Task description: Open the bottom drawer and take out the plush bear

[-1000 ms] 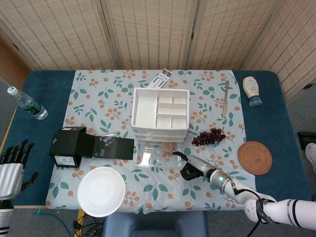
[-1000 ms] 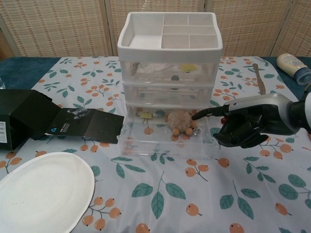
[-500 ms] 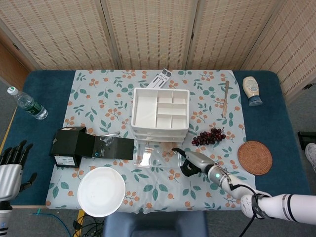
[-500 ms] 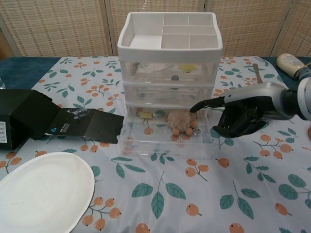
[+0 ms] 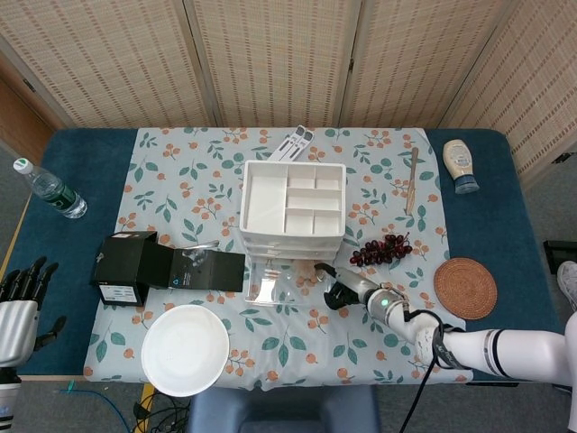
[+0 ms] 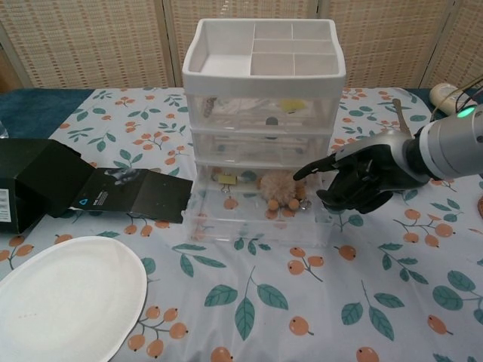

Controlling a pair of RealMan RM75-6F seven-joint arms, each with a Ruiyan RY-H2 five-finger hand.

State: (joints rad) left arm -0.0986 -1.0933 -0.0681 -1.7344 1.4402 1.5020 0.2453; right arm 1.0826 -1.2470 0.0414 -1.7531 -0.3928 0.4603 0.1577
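Closing in from the right of the frame, the right hand [image 6: 355, 181] has travelled leftward over the last second, from beside the open bottom drawer [image 6: 260, 219] to its right wall, so that one extended finger now points over the drawer's edge toward the plush bear [image 6: 282, 187]. The fingers [image 6: 313, 167] hold nothing: one is stretched out straight while the rest are curled loosely under the palm, and none touches the bear yet. The bear sits where it was, in the right half of the pulled-out clear drawer at the centre of the chest view, just beside the fingertip. The drawer itself has not shifted, so the opening step looks done and the reach into it appears to be under way. The left hand [image 5: 18, 302] hangs at the lower left edge of the head view with fingers spread and empty, at the same height as before, well apart from the white drawer unit [image 5: 292, 206].
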